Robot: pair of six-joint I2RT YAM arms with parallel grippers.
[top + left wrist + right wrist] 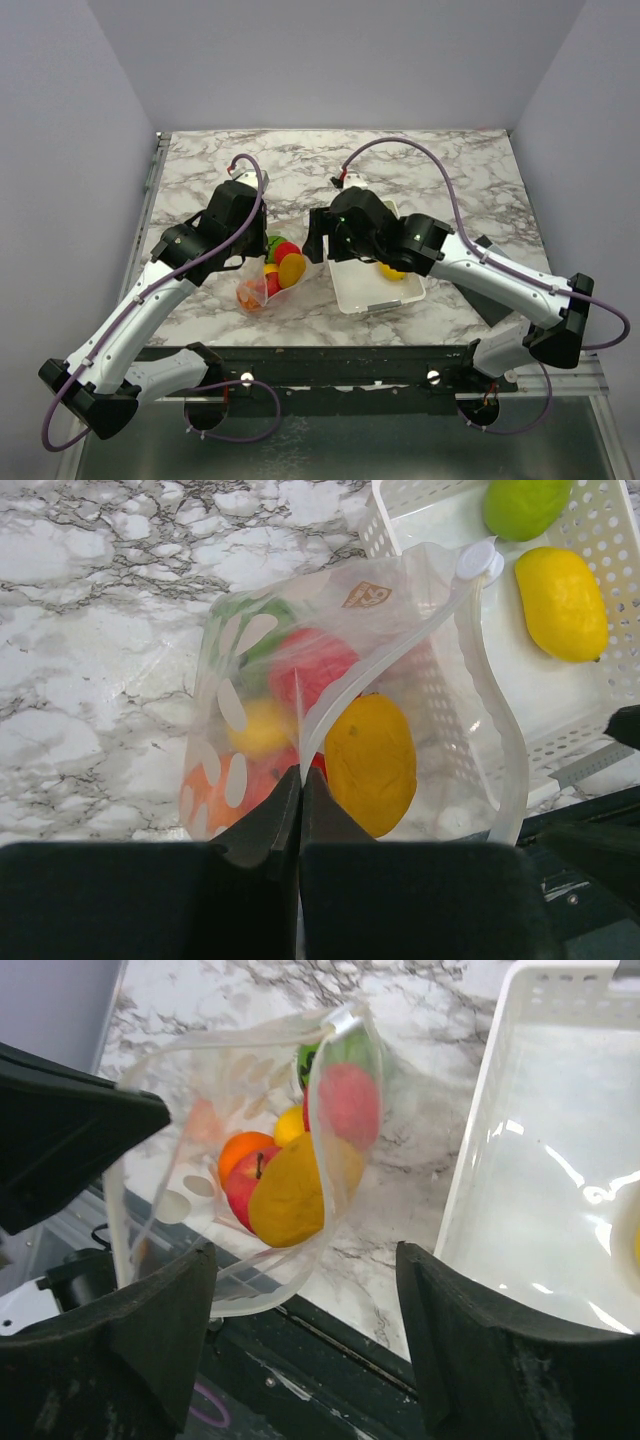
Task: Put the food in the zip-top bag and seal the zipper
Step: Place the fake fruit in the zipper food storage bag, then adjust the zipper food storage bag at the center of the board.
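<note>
The zip-top bag point(440, 730) is held up off the marble with its mouth gaping. Inside lie several pieces of food: a yellow-orange fruit point(370, 765), a red one point(315, 665), an orange one and a green one. My left gripper point(301, 775) is shut on the bag's zipper point(400, 645) strip, whose white slider point(478, 560) sits at the far end. My right gripper point(305, 1260) stands open just right of the bag point(160, 1160), its fingers wide apart and pinching nothing. From above, the bag point(265, 275) hangs between both grippers.
A white slotted basket point(385, 510) sits right of the bag, holding a yellow fruit point(562, 600) and a light green fruit point(525, 505). Its wall point(480, 1160) is close beside my right finger. The table's near edge lies just below the bag.
</note>
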